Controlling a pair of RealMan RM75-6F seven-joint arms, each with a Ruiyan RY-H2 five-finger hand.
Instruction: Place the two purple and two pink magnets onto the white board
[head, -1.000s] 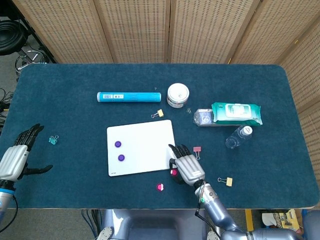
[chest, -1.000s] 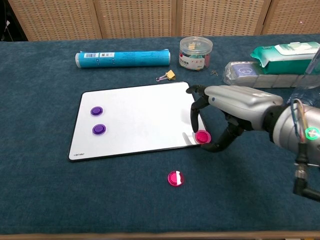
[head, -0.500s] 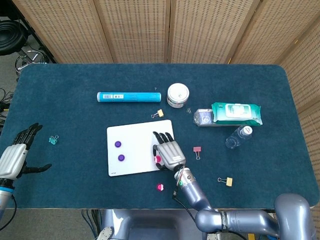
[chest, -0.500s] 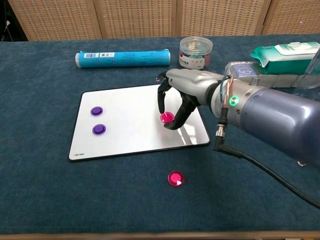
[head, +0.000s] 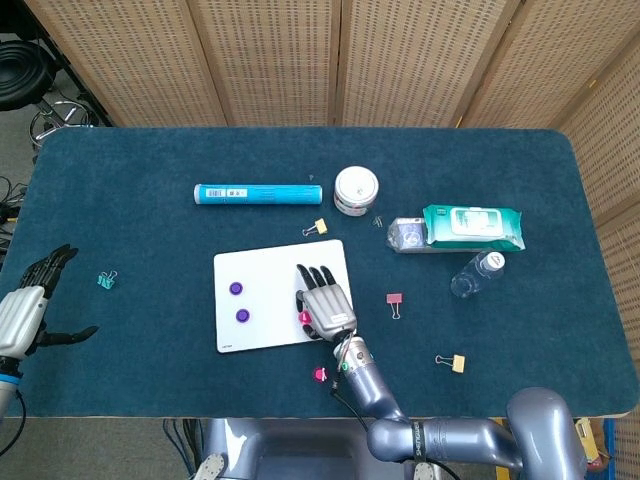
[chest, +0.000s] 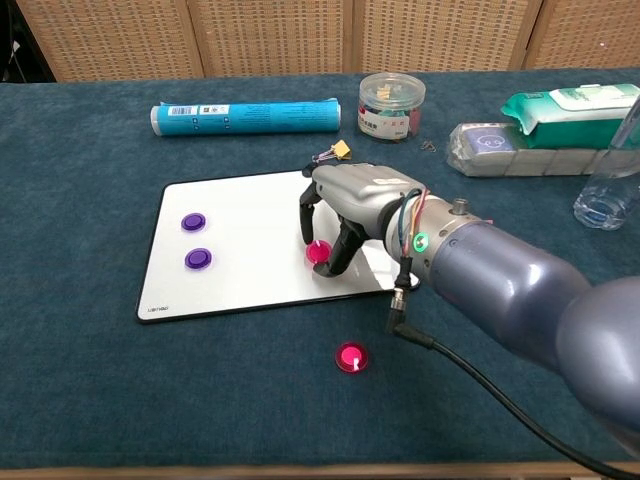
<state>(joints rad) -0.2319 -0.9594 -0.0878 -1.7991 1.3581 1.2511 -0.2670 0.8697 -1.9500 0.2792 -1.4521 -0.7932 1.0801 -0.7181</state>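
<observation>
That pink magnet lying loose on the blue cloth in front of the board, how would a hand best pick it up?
The loose pink magnet lies flat, a low round disc, so probably from straight above, pinching its rim on opposite sides between thumb and a finger. The cloth around it is bare, so the direction hardly matters.

The right hand (chest: 345, 205) is showing a silver-grey shell with black fingers (chest: 308, 212); behind the hand a green light is glowing on the wrist, a thin black cable is trailing, and a glossy blue-grey forearm is widening. The left hand (head: 22, 318) is showing the same silver back and black fingers
</observation>
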